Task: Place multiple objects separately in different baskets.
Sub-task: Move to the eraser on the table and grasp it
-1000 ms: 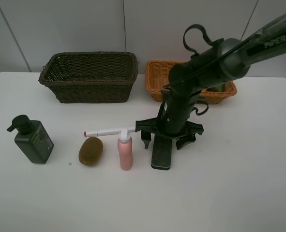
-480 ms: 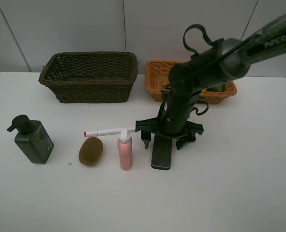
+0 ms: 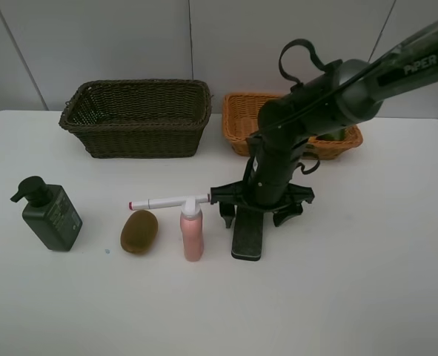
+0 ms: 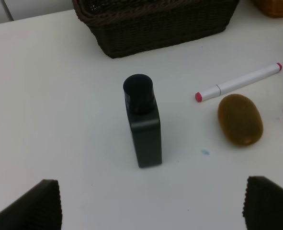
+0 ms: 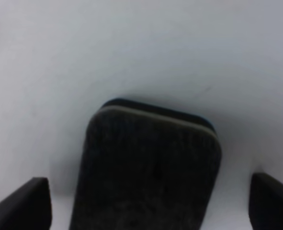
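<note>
A black eraser block [image 3: 248, 236] [image 5: 148, 167] lies flat on the white table. My right gripper [image 3: 256, 215] [image 5: 148, 206] stands open over its far end, one finger on each side, apart from it. To the left stand a small pink bottle [image 3: 192, 231], a white marker with red ends [image 3: 167, 202] [image 4: 239, 81], a brown kiwi [image 3: 138, 231] [image 4: 240, 120] and a dark green pump bottle [image 3: 52, 215] [image 4: 142, 122]. My left gripper [image 4: 153, 211] is open above the table near the pump bottle, holding nothing; the exterior view does not show it.
The dark olive-brown basket [image 3: 137, 117] [image 4: 155, 24] sits at the back left. Beside it stands the orange-tan basket [image 3: 241, 119], partly hidden by the right arm [image 3: 315, 104], with something green [image 3: 333, 135] inside.
The right gripper has shifted very slightly to the right over the eraser block. The objects have not moved.
</note>
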Motion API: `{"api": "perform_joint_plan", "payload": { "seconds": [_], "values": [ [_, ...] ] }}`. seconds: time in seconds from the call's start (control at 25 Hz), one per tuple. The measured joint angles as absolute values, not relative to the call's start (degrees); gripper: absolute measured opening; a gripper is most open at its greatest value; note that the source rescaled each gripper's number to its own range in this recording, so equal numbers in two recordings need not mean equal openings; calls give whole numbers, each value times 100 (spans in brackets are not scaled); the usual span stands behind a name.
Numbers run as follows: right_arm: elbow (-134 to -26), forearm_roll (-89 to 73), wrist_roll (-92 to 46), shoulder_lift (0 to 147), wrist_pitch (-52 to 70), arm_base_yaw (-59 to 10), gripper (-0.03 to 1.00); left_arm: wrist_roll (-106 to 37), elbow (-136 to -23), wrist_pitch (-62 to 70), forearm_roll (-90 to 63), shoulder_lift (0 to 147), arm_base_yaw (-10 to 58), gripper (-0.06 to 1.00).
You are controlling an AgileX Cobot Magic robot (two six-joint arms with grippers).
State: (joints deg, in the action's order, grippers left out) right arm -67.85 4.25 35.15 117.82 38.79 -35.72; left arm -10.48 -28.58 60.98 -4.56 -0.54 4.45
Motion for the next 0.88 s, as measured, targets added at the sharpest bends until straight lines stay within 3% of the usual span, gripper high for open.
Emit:
{"api": "perform_joint_plan", "payload": {
  "seconds": [0.36,0.48,0.52,0.6,0.68,0.72,0.88],
  "values": [
    [-6785,751,3619,11828,4088,-3572,100,-1048,-2858,6098,-456,-54,445,100],
    [-6785,875,3759,11828,4193,-3572,86,-1048,-2858,6098,-456,-54,445,100],
    [-6785,875,3759,11828,4193,-3572,86,-1048,-2858,6098,-456,-54,445,100],
    [-6785,915,3828,11835,4235,-3572,57,-1048,-2858,6098,-456,-54,445,100],
    [-6785,894,3868,11835,4237,-3572,12,-1048,-2858,6098,-456,-54,445,100],
    [-6785,889,3870,11835,4237,-3572,0,-1048,-2858,6098,-456,-54,445,100],
    [-6785,876,3870,11835,4237,-3572,0,-1048,-2858,6098,-456,-54,445,100]
  ]
}}
